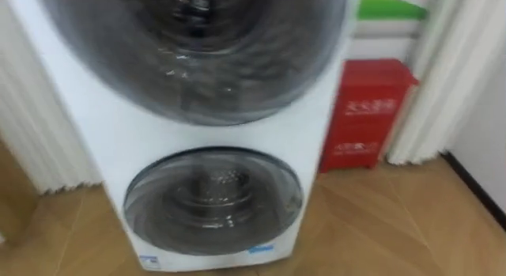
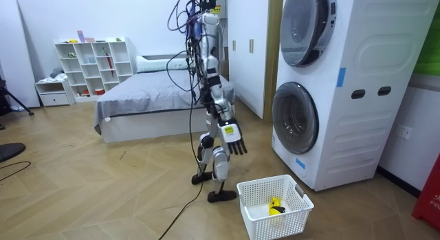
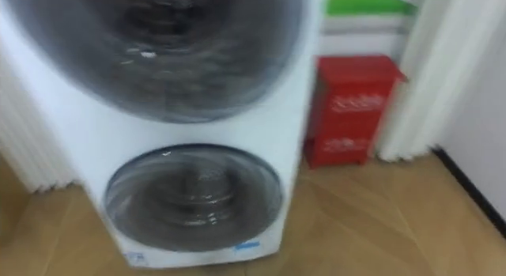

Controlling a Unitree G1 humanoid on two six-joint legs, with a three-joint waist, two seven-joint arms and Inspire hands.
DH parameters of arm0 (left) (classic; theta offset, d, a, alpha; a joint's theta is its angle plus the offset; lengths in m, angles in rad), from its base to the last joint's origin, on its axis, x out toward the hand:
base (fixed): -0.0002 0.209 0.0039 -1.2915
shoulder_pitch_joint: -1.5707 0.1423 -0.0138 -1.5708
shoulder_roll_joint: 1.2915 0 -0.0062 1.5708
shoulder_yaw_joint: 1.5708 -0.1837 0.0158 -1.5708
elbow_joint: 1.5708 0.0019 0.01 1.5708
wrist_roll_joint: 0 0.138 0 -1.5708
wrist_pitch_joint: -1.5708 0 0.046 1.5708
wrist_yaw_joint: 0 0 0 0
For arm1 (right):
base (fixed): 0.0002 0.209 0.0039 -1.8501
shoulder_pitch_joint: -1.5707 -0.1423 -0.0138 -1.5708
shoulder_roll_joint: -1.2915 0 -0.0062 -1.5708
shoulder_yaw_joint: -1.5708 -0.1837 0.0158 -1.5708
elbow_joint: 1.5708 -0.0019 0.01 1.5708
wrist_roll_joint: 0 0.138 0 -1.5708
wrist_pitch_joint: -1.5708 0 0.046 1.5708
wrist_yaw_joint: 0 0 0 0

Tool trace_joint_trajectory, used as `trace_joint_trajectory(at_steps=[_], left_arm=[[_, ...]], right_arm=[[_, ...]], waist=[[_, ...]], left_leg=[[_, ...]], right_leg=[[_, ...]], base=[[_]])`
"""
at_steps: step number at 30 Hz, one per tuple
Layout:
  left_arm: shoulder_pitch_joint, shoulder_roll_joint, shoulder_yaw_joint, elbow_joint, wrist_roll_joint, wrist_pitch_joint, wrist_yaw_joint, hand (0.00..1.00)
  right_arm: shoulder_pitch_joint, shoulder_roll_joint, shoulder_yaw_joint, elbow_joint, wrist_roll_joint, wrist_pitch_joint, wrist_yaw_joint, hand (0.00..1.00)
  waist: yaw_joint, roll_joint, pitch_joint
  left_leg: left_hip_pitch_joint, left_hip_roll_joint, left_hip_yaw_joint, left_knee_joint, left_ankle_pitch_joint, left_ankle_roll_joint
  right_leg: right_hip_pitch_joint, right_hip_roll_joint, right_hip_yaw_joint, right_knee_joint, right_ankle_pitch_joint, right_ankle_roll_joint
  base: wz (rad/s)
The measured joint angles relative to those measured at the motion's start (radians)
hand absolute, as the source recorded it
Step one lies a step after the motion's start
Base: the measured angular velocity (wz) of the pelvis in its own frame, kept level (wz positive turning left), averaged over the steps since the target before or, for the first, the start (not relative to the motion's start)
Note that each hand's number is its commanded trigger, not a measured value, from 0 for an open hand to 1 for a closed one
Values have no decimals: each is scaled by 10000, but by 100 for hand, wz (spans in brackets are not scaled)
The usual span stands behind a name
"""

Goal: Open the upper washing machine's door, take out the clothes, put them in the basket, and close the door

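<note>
1. Right hand (image 2: 232,138) first: it hangs low in front of my legs in the room view, fingers loose and pointing down, holding nothing. Its fingers could knock the glass if I swing it up carelessly this near the machine.
2. I stand facing the tall white stacked washing machine (image 2: 364,123), just beside it. Both fronts look closed. I cannot tell through the glass whether any clothes lie inside. So I could reach for the wrong drum or grope in an empty one.
3. The upper round glass door (image 1: 198,47) sits high and close to my head. Leaning in could bump it.
4. The lower round glass door (image 1: 213,201) sits near the wooden floor. Reaching it means bending low, and that could cost me my balance. If the door swings outward, it could strike my arm or knees, since I stand so near.
5. The red metal box (image 1: 368,110) stands on the floor at the machine's side, against the white curtain. A sidestep that way could clip it.
6. The white plastic lattice basket (image 2: 292,219) rests on the floor just beside my feet, between me and the machine. A step could kick or tip it.
7. A small yellow-and-black item (image 2: 275,206) lies in the basket. I cannot tell whether it is clothing. This fits either laundry waiting behind the doors or a piece already dropped in. Tipping the basket would spill it.
</note>
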Motion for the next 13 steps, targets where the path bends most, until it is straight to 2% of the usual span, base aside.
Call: trace_joint_trajectory(at_steps=[2,3,4,5,6,8,13], left_arm=[[484,-112,170,427,493,-49,432,0],[596,-254,204,674,722,-63,636,0],[597,-346,206,805,785,-64,687,0],[550,-548,185,1048,892,-70,693,0],[506,-714,180,1146,954,-64,692,0],[488,-838,175,1146,952,-48,689,0],[-8,-926,180,1127,964,217,690,0]], right_arm=[[-90,14,17,25,-4,-236,158,0],[-168,18,30,84,16,-364,281,0],[-198,26,36,131,16,-405,348,0],[-274,51,57,271,30,-461,442,0],[-302,83,145,377,67,-459,479,0],[-310,94,426,558,274,-453,476,0],[-384,97,359,902,481,-457,478,0]], waist=[[206,58,42],[294,159,75],[337,191,73],[384,215,108],[418,249,103],[446,257,107],[399,337,100]], left_leg=[[120,-37,-21,-4,-59,36],[169,-47,-74,-15,-129,68],[180,-65,-119,-18,-141,73],[205,-96,-221,-52,-156,86],[259,-102,-243,-82,-160,88],[270,-94,-238,-85,-163,84],[285,-91,-242,-81,-162,81]], right_leg=[[169,-62,-108,-9,-107,54],[250,-85,-200,-8,-154,79],[279,-98,-222,-9,-168,92],[370,-115,-262,-18,-195,117],[424,-126,-295,0,-217,122],[433,-118,-291,18,-243,107],[496,-100,-238,14,-261,102]], base=[[24],[19],[19],[14],[11],[2],[-1]])
